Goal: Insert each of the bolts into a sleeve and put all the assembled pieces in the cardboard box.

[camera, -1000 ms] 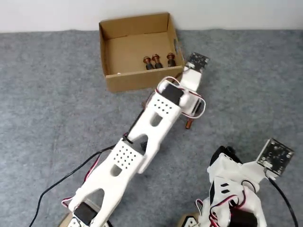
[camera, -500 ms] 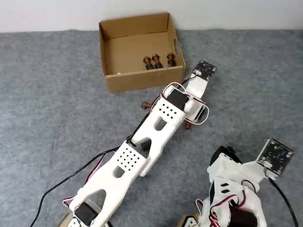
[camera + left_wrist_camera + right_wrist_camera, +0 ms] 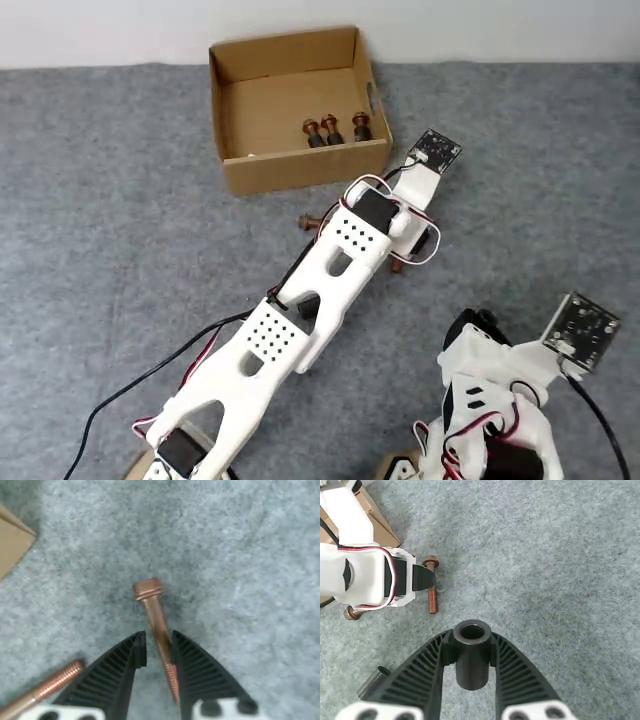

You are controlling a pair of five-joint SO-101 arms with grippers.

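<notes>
While the left gripper (image 3: 154,647) sits low over the counter (image 3: 250,555), its fingers are narrowly apart astride the shank of a bolt (image 3: 151,605). The bolt lies flat near the box (image 3: 300,170), and a thin gap shows on one side of it. A second bolt (image 3: 45,686) lies close by. The right gripper (image 3: 471,647), well apart from the box, is clamped on an upright sleeve (image 3: 471,672). A spare sleeve (image 3: 371,679) lies on the counter. Three assembled pieces (image 3: 333,130) rest in the box.
</notes>
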